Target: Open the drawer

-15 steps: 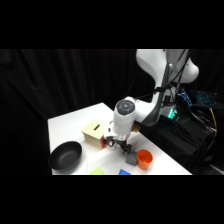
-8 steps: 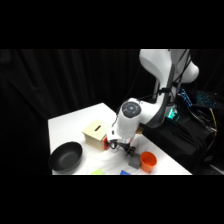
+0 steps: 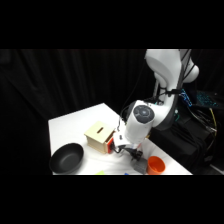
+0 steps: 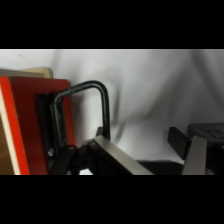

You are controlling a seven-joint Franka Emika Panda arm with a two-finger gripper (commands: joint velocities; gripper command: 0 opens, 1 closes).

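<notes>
Pincer (image 3: 118, 145) shifted right | wrist only: open fingers (image 4: 117, 156) beside drawer (image 4: 30, 125) handle (image 4: 82, 112)

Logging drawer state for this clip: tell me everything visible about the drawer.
The drawer has a flat red-orange front on a pale wooden box with a slot on top. A black loop handle juts from a black plate on the front. The front stands slightly out from the box. The gripper is right at the handle, one finger beside the loop; contact cannot be confirmed. The box stands upright on the white table.
</notes>
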